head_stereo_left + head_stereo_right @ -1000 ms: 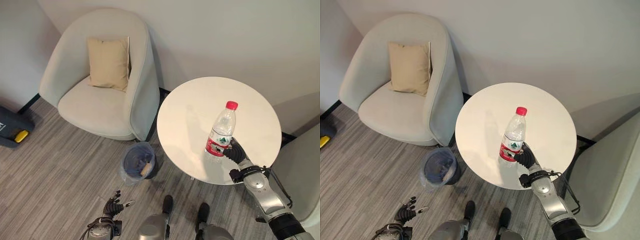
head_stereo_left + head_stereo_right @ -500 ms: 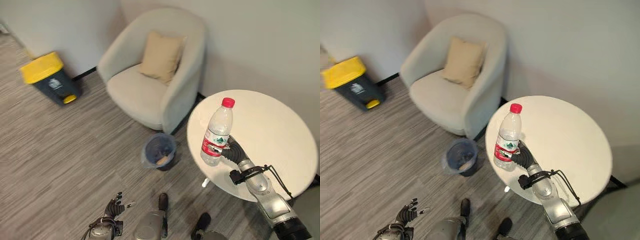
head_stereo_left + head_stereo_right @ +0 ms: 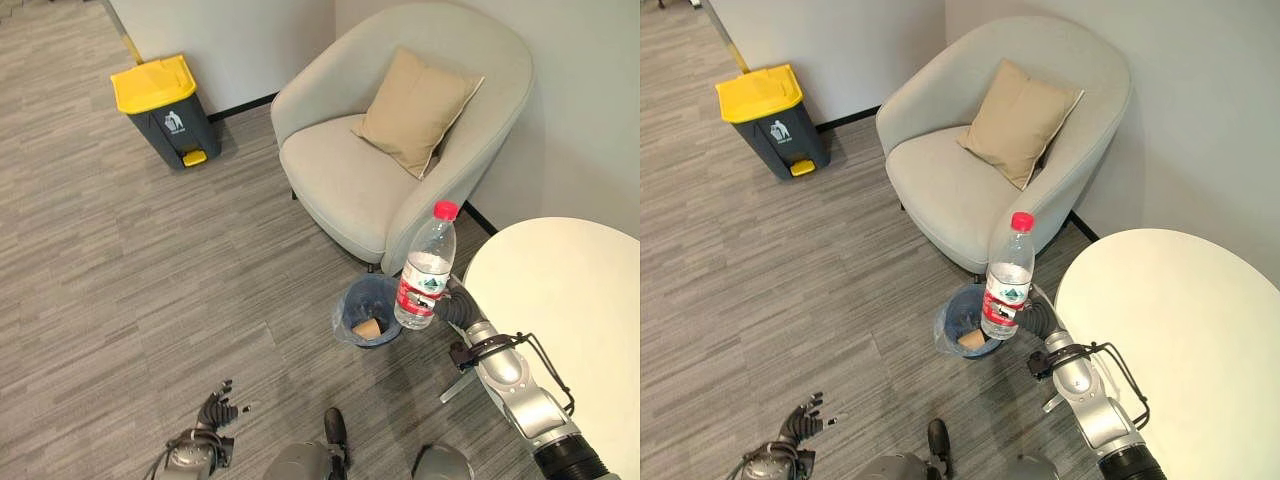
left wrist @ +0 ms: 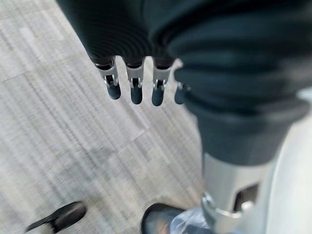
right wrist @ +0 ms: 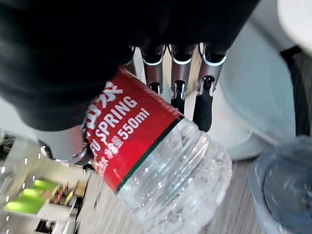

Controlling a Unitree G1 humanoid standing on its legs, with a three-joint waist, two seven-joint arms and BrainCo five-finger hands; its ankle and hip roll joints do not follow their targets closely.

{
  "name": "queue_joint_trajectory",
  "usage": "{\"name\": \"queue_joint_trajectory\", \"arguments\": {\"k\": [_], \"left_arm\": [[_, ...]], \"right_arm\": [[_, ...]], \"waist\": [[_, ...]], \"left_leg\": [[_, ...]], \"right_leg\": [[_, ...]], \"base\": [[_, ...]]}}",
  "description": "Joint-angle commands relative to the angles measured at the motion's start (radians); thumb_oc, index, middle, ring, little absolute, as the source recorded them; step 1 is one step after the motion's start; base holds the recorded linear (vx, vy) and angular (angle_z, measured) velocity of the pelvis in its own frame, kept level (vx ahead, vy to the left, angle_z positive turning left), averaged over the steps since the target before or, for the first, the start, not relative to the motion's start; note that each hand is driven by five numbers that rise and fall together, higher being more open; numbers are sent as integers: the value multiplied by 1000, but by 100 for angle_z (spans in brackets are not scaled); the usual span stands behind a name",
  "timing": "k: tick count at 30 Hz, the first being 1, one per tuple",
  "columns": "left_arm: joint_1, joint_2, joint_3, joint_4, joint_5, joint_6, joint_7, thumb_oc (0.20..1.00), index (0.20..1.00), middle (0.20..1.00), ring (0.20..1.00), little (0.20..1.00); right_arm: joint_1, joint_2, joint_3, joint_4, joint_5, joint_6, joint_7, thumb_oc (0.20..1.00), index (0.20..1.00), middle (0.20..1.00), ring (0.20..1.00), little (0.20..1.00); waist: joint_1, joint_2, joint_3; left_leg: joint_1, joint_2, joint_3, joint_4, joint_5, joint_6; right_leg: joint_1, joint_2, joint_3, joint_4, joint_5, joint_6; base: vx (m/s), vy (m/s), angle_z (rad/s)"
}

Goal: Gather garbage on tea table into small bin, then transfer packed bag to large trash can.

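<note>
A grey wood-grain floor (image 3: 120,260) spreads beneath a pale grey upholstered tub armchair (image 3: 400,140), which stands against the wall with a tan square cushion (image 3: 415,110) propped on its seat. The round white counter (image 3: 570,300) sits just beside the armchair, its top bare. Well apart from both, by the wall, stands the large dark grey trash can with a yellow lid (image 3: 165,110). The small blue bin lined with a clear plastic bag (image 3: 370,310) rests on the floor between armchair and counter, a brown scrap lying inside. Held upright in the air just beside that bin is the clear plastic water bottle with a red cap and red label (image 3: 424,270), clear of the counter. The right hand (image 3: 452,305) has its fingers (image 5: 202,105) wrapped round the bottle's labelled middle. The left hand (image 3: 212,412) hangs low over the floor, fingers straight and loosely spread, touching nothing.
</note>
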Motion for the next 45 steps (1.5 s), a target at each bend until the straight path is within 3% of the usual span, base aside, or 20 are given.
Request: {"name": "queue_joint_trajectory", "arguments": {"k": [1,3,9,11,13,14,16,17,18,19,20,26,34,45], "left_arm": [[-8,-12,10,-15,2,-12,10,1000,1000,1000,1000,1000],[-2,-7,15,-20,11,-13,2,1000,1000,1000,1000,1000],[-10,-5,13,-12,-4,-20,12,1000,1000,1000,1000,1000],[-97,-3,-35,-35,-61,-34,46,1000,1000,1000,1000,1000],[-111,-4,-39,-40,-72,-36,52,1000,1000,1000,1000,1000],[-146,-4,-54,-55,-93,-43,72,1000,1000,1000,1000,1000],[-171,-8,-57,-57,-113,-44,82,1000,1000,1000,1000,1000],[-197,-5,-62,-70,-128,-49,102,1000,1000,1000,1000,1000],[-198,-5,-61,-70,-128,-49,102,1000,1000,1000,1000,1000],[-240,0,-76,-75,-150,-51,119,1000,1000,1000,1000,1000],[-252,4,-81,-78,-152,-51,123,1000,1000,1000,1000,1000],[-324,30,-120,-60,-145,-50,136,1000,1000,1000,1000,1000],[-377,54,-163,-89,-171,-67,144,1000,1000,1000,1000,1000],[-361,71,-197,-112,-180,-81,126,1000,1000,1000,1000,1000]], "right_arm": [[-75,-24,-31,-58,18,-50,-12,200,200,200,200,200],[-51,-27,-45,-52,14,-38,-1,200,200,200,200,200],[-116,-71,11,-17,2,-49,10,200,200,200,200,200],[-287,-100,110,29,-65,-45,-36,200,200,200,200,200],[-311,-100,120,35,-72,-42,-43,200,200,200,200,200],[-378,-97,146,63,-101,-40,-79,200,200,200,200,200],[-417,-92,163,87,-134,-30,-105,200,200,200,200,200],[-467,-83,184,119,-166,-20,-132,200,200,200,200,200],[-469,-82,185,121,-166,-20,-133,200,200,200,200,200],[-535,-59,213,175,-188,-10,-170,200,200,200,200,200],[-558,-60,219,190,-196,-1,-179,200,200,200,200,200],[-712,-48,262,352,-207,31,-235,200,200,200,200,200],[-863,-64,233,520,-127,45,-297,200,200,200,200,200],[-1035,-148,284,641,-119,53,-321,200,200,200,200,200]], "waist": [[-16,8,47],[-26,-4,52],[-5,11,88],[6,30,145],[4,31,153],[5,35,179],[8,37,188],[8,34,209],[7,33,206],[12,23,215],[13,20,221],[29,5,217],[49,22,172],[81,48,123]], "left_leg": [[-20,33,-60,40,-42,-71],[-30,13,-97,81,-58,-63],[-141,11,-147,190,-84,-70],[-318,21,-171,257,-60,-84],[-352,20,-170,273,-58,-84],[-437,22,-169,318,-54,-85],[-498,33,-179,364,-83,-92],[-590,40,-179,427,-92,-90],[-596,40,-178,431,-94,-90],[-739,43,-186,535,-112,-85],[-778,43,-187,567,-118,-83],[-998,32,-206,672,-131,-76],[-1146,0,-225,686,-125,-60],[-1176,-7,-220,696,-142,-50]], "right_leg": [[31,73,-93,-196,170,-62],[31,81,-33,-233,193,-53],[-13,80,-42,-203,183,-81],[-157,59,-67,-133,166,-101],[-186,57,-66,-118,164,-104],[-269,48,-65,-67,154,-111],[-333,47,-53,-10,119,-108],[-429,38,-42,63,109,-113],[-435,38,-41,67,108,-113],[-571,34,-26,160,85,-127],[-605,34,-21,184,80,-133],[-812,21,-4,286,55,-145],[-959,-2,4,339,34,-144],[-1004,-9,13,376,18,-137]], "base": [[63,-64,1],[96,-71,33],[6,-123,43],[-240,-146,25],[-128,-1,34],[-129,8,33],[-125,7,16],[-134,11,17],[-219,11,24],[-159,-9,16],[-170,-3,10],[-48,3,17],[21,9,15],[61,18,-1]]}}
